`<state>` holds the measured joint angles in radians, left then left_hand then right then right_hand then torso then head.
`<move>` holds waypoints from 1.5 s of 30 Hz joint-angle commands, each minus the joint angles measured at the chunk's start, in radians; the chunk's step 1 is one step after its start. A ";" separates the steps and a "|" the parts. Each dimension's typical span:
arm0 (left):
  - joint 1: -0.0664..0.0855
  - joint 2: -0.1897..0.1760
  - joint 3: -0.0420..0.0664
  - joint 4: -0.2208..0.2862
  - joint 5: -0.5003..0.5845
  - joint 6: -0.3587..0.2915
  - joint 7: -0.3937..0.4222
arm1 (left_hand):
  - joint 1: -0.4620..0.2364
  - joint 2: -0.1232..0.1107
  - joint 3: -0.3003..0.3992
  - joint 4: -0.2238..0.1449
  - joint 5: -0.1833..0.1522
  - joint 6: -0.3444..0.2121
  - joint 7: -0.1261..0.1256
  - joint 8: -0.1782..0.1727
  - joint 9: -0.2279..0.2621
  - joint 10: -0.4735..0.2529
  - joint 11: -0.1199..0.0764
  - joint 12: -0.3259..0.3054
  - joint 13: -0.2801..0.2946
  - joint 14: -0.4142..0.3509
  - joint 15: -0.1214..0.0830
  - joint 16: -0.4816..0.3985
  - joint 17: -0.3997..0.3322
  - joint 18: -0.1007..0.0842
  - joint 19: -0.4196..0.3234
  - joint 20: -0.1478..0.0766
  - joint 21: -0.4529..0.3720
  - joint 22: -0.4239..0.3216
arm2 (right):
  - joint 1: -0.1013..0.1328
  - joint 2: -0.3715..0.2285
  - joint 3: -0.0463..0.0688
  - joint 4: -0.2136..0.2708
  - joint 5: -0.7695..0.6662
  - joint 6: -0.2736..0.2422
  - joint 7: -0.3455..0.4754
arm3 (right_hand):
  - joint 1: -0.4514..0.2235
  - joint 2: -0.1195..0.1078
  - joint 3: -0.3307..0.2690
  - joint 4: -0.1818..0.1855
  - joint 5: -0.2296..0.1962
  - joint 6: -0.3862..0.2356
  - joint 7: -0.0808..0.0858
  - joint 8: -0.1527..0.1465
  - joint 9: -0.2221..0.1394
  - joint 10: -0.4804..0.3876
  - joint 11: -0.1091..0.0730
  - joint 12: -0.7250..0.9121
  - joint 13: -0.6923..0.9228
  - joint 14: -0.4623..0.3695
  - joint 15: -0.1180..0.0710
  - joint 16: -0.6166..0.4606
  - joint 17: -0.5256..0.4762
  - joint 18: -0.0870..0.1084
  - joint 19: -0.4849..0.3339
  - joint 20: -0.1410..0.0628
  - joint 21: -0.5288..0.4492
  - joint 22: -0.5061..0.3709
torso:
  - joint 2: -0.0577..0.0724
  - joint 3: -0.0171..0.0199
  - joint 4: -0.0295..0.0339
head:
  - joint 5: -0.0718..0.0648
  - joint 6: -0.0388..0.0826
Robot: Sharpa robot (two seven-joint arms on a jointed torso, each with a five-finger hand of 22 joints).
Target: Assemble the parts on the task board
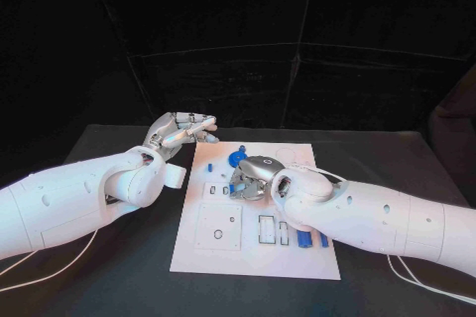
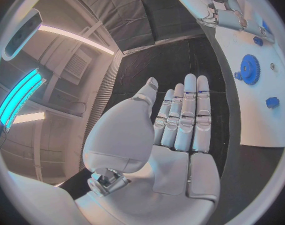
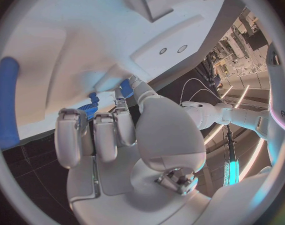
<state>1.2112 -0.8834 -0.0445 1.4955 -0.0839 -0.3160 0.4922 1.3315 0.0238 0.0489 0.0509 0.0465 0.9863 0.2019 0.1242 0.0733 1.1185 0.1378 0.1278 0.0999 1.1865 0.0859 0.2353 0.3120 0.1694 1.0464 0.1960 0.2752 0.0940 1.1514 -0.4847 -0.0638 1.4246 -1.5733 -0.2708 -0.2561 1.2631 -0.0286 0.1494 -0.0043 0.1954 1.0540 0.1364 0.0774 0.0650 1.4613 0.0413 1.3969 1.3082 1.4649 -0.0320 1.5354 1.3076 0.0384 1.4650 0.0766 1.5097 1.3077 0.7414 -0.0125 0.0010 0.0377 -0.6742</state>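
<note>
A: Where do the hands stand?
B: The left hand [image 1: 181, 131] hovers off the task board's [image 1: 298, 258] far-left corner, fingers straight and apart, empty. The right hand [image 1: 252, 178] curls over mid-board; whether it grips anything cannot be told.
A: The parts?
B: A blue gear [image 1: 237, 157] lies near the far edge; 2 blue cylinders [image 1: 305, 238] lie by the right edge.

Task board [image 1: 298, 262]: white rectangular plate, flat on the black bench [image 1: 119, 289], with outlined recesses and slots across its surface. Blue gear [image 2: 249, 69]: toothed disc, on the board's far part. Small blue peg [image 1: 209, 168]: upright, near the far left edge. Two blue cylinders [image 1: 305, 238]: lying side by side on the board's near right part, beside two narrow rectangular slots [image 1: 266, 230]. Small blue knob [image 2: 272, 102]: on the board near the gear.
</note>
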 commanded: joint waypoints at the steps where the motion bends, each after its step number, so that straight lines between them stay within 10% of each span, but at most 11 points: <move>1: 0.002 0.000 0.001 0.001 0.001 0.013 0.001 | 0.003 0.007 0.000 -0.006 0.003 0.009 0.000 -0.005 -0.001 0.006 0.002 -0.005 0.001 -0.007 0.000 -0.004 0.002 0.014 0.002 0.002 -0.003 -0.001 | -0.001 0.000 -0.003 -0.002 -0.010 0.010 -0.020 | -0.007 -0.011 -0.004 0.006 -0.004 -0.008 0.002 -0.007 0.001 0.000 0.011 -0.005 0.120 0.089 0.010 -0.005 0.187 -0.006 0.028 0.008 -0.002 0.110 | 0.000 -0.0003 -0.0001 | 0.001 -0.001; 21: 0.002 -0.001 0.001 -0.004 0.000 0.014 -0.009 | 0.004 0.008 0.000 -0.013 0.003 0.017 -0.004 -0.005 0.000 0.016 -0.002 -0.006 0.003 0.005 -0.004 -0.002 0.011 0.015 0.012 -0.002 -0.002 -0.001 | -0.008 -0.065 -0.002 0.098 0.018 -0.249 0.057 | -0.046 -0.085 -0.132 0.106 0.010 -0.152 0.036 -0.006 0.004 -0.050 0.044 -0.063 0.068 0.088 0.039 -0.004 0.191 -0.004 0.026 0.036 -0.005 0.105 | -0.002 0.0006 -0.0020 | 0.002 0.004; 28: 0.001 -0.006 0.001 -0.003 -0.099 0.031 -0.100 | -0.015 0.004 -0.009 -0.016 0.009 0.070 -0.046 0.005 0.007 0.137 -0.057 0.028 0.026 0.228 -0.073 0.144 0.120 0.017 0.180 -0.068 0.100 0.046 | 0.018 -0.195 0.003 0.213 0.176 -0.259 0.199 | 0.002 -0.060 -0.142 0.114 0.029 -0.126 0.028 0.015 0.011 -0.045 0.038 -0.052 0.073 0.087 0.036 -0.008 0.185 -0.004 0.025 0.035 -0.006 0.104 | -0.002 0.0016 -0.0014 | 0.002 0.014; 34: 0.004 -0.014 0.001 0.007 -0.337 0.103 -0.390 | -0.075 -0.005 -0.043 0.014 0.021 0.146 -0.114 0.050 0.047 0.265 -0.122 0.186 0.161 0.356 -0.140 1.031 0.937 -0.004 0.342 -0.144 0.357 0.239 | 0.092 -0.311 0.021 0.227 0.475 -0.130 0.279 | 0.037 -0.034 -0.139 0.099 0.043 -0.108 0.021 0.029 0.013 -0.059 0.031 -0.070 0.056 0.077 0.029 -0.028 0.151 0.002 0.009 0.029 -0.020 0.074 | -0.018 0.0036 0.0009 | 0.003 0.013; 38: 0.021 -0.011 0.001 0.013 -0.513 0.216 -0.606 | -0.095 0.021 -0.061 0.031 0.015 0.129 -0.122 0.108 0.114 0.172 -0.138 0.381 0.367 0.347 -0.141 1.197 1.115 -0.052 0.354 -0.152 0.707 0.632 | 0.129 -0.368 0.025 0.207 0.561 -0.088 0.289 | 0.038 -0.030 -0.141 0.098 0.044 -0.104 0.020 0.032 0.014 -0.058 0.029 -0.069 0.057 0.075 0.028 -0.033 0.143 0.004 0.006 0.027 -0.023 0.069 | -0.029 0.0044 0.0020 | 0.006 0.008; 42: 0.039 0.002 0.001 0.020 -0.660 0.292 -0.752 | -0.154 0.023 -0.098 0.074 0.006 0.126 -0.124 0.139 0.141 0.167 -0.134 0.463 0.439 0.363 -0.149 1.255 1.174 -0.068 0.385 -0.158 0.852 0.818 | 0.146 -0.395 0.026 0.185 0.594 -0.069 0.288 | 0.038 -0.027 -0.142 0.098 0.046 -0.101 0.019 0.035 0.014 -0.055 0.028 -0.066 0.059 0.075 0.027 -0.035 0.142 0.004 0.006 0.027 -0.023 0.068 | -0.039 0.0065 0.0015 | 0.010 0.002; 45: 0.053 0.019 0.001 0.019 -0.758 0.327 -0.844 | -0.171 0.039 -0.131 0.111 0.009 0.104 -0.135 0.200 0.194 0.146 -0.141 0.634 0.606 0.372 -0.156 1.291 1.212 -0.086 0.399 -0.160 0.974 0.974 | 0.153 -0.409 0.027 0.174 0.606 -0.043 0.278 | 0.039 -0.029 -0.145 0.097 0.047 -0.100 0.018 0.036 0.014 -0.059 0.028 -0.071 0.055 0.072 0.026 -0.043 0.128 0.007 -0.002 0.026 -0.030 0.052 | -0.044 0.0109 0.0008 | 0.016 -0.007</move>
<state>1.2600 -0.8671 -0.0446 1.5133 -0.6381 -0.0963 -0.1488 1.1606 0.0573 -0.0819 0.1538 0.0545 1.0940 0.0678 0.3163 0.2607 1.2697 -0.0038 0.7387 0.6832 1.4686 -0.0642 1.5216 1.3081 0.0997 1.4404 0.0367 1.2312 1.0445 1.3024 -0.8928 -0.0369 1.6001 -1.0490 -0.3755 -0.0016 1.2954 -0.0575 0.0048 0.0961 0.2383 0.9468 0.1575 0.1093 0.0777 1.4074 0.0732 1.3308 1.3083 1.4667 -0.0016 1.4955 1.3074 0.0383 1.4652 0.1090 1.4822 1.3074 0.7064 -0.0057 0.0019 0.0502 -0.6753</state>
